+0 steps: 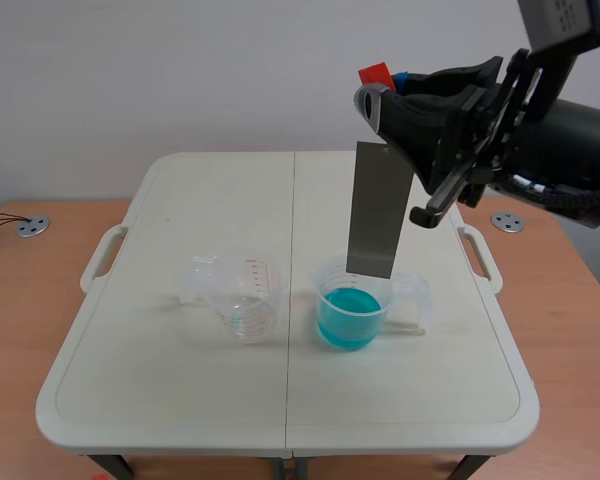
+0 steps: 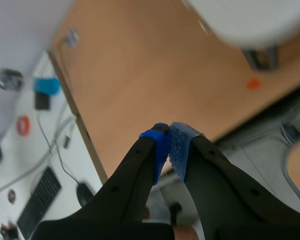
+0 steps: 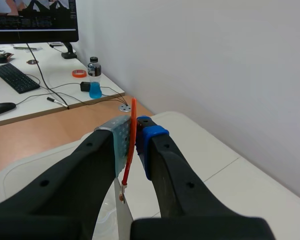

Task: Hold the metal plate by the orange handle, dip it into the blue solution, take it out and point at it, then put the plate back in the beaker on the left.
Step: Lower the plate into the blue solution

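- The white folding table (image 1: 180,400) carries both beakers, near its middle.
- My right gripper (image 1: 380,95) comes in from 2 o'clock, raised well above the table. Its pads are clamped on the orange handle, 1 on each face, as the right wrist view shows (image 3: 135,132).
- My left gripper (image 2: 169,135) is closed on nothing, its 2 pads meeting. It is off the table, looking at the wooden desk top and a table corner, and absent from the scene view.
- The metal plate (image 1: 373,210) hangs straight down from the grip. Its lower edge is at the mouth of the blue beaker, at 12 o'clock from the liquid; I judge it just clear of the surface.
- The beaker of blue solution (image 1: 352,310) stands at 3 o'clock from the clear one, near it but apart.
- The clear beaker on the left (image 1: 242,295) holds no plate.
- The orange handle (image 1: 376,73) pokes up past my fingers.
- Progress: the grasp is done. I cannot tell whether the plate is wet, so I count the dip as unfinished. Pointing with my left gripper and returning the plate to the clear beaker remain.
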You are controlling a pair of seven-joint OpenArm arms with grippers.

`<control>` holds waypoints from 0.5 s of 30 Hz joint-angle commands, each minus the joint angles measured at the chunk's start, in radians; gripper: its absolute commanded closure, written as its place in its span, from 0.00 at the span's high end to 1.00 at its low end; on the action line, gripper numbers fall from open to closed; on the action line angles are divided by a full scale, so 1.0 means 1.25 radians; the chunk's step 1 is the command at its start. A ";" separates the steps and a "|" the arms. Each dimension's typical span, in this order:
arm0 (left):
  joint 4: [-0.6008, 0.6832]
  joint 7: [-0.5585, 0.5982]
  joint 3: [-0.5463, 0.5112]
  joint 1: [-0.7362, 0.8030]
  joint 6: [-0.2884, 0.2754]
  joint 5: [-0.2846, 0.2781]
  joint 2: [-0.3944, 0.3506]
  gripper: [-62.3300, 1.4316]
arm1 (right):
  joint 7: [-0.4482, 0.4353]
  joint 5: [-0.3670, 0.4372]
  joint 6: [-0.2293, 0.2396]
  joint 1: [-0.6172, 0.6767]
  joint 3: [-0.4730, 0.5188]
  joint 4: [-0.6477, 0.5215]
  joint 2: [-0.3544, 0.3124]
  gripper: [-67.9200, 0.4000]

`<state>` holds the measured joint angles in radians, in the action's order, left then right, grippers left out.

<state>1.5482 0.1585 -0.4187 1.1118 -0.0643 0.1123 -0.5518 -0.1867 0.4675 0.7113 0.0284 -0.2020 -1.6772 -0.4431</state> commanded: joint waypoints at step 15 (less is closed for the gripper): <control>-0.259 0.005 0.169 0.029 -0.140 -0.002 0.175 0.05 | 0.004 0.006 -0.002 -0.078 -0.023 0.103 0.023 0.02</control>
<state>1.2041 0.1581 -0.2127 1.1522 -0.2375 0.1123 -0.3340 -0.1692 0.4622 0.7116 -0.0467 -0.2314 -1.5517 -0.4225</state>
